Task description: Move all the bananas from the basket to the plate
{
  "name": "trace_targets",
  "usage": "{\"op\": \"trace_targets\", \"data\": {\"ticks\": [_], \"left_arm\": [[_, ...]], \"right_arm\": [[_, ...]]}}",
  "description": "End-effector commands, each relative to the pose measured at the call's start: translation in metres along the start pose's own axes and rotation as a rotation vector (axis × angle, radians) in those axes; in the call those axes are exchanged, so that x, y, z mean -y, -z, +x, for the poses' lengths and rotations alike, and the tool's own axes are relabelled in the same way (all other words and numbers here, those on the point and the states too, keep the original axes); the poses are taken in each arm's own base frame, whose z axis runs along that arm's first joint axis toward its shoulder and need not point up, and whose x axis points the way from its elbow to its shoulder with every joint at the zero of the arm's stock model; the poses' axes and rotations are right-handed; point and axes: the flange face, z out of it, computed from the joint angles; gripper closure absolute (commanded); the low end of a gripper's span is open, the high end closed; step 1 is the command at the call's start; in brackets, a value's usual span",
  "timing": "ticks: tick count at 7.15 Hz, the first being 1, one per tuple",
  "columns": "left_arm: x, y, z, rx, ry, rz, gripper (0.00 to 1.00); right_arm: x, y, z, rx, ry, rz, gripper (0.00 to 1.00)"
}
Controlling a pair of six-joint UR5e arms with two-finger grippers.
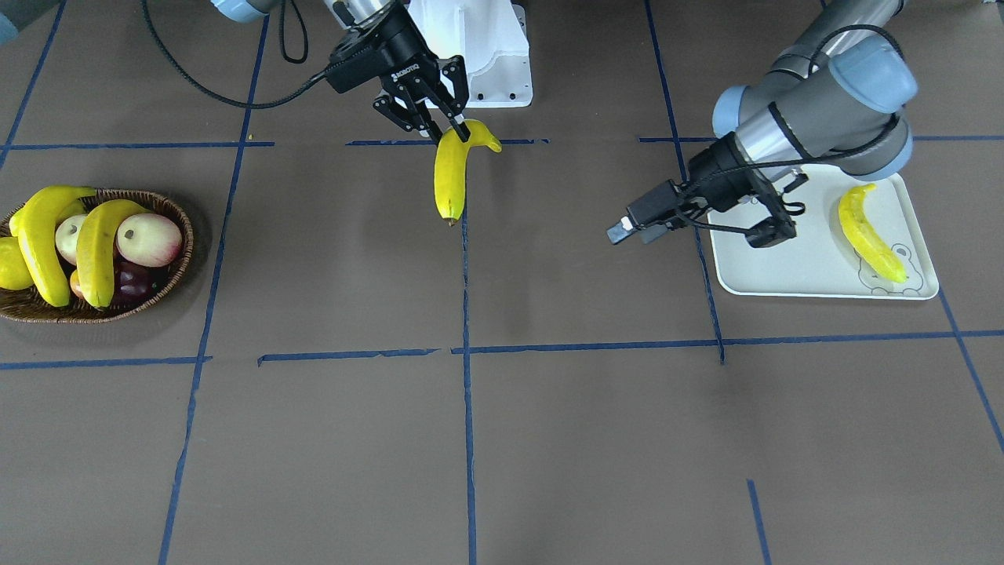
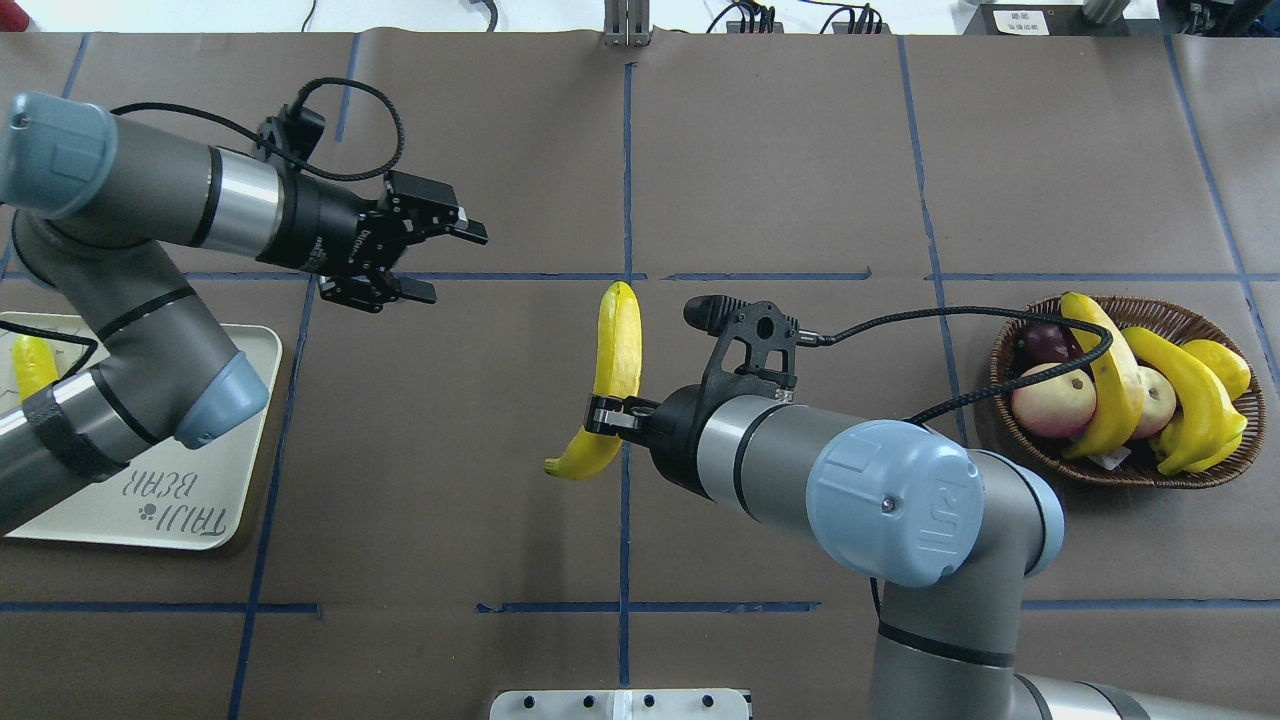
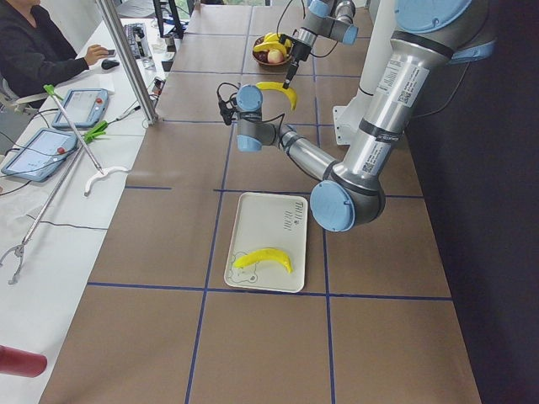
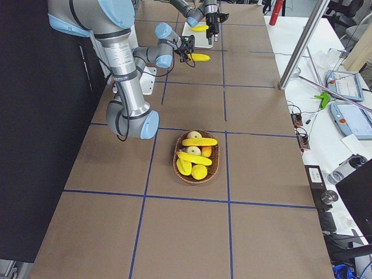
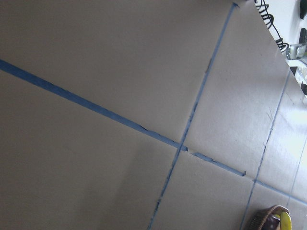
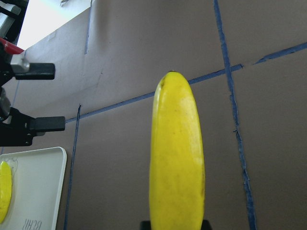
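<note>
While the right claw [image 2: 603, 415] clenches a banana [image 2: 620, 340] aloft, the left claw [image 2: 455, 268] gapes empty at its ten o'clock.

The held banana [image 2: 612, 370], deep yellow, hangs above the middle of the table, clear of its surface, pinched near its curved stem end by the right gripper [image 2: 598, 413]. A paler banana [image 1: 867, 233] lies flat on the white plate [image 1: 784, 271], its lower end over the bear drawing. A third banana [image 1: 39, 235] and a fourth banana [image 1: 98, 247] lie arched side by side across the top of the brown wicker basket [image 1: 169, 278], well apart from the plate.
</note>
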Motion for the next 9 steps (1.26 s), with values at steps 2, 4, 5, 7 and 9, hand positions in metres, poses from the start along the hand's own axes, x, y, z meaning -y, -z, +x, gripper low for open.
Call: {"op": "trace_targets", "data": {"ticks": [2, 4, 5, 7, 9], "left_arm": [[-0.059, -0.052, 0.038, -0.056, -0.044, -0.067, 0.02], [-0.098, -0.085, 0.039, -0.092, -0.051, -0.058, 0.03], [-0.109, -0.094, 0.039, -0.097, -0.051, -0.064, 0.09], [-0.108, -0.093, 0.036, -0.092, -0.107, -0.059, 1.00], [-0.097, -0.088, 0.035, -0.089, -0.132, -0.038, 1.00]], "right_arm": [[-0.004, -0.012, -0.010, 0.001, 0.042, -0.002, 1.00], [-0.005, -0.012, -0.010, 0.005, 0.032, -0.003, 1.00], [-0.005, -0.012, -0.010, 0.005, 0.032, -0.003, 1.00], [-0.005, -0.009, -0.012, 0.014, 0.037, -0.010, 1.00], [-0.006, -0.008, -0.010, 0.013, 0.039, -0.023, 0.97]]}}
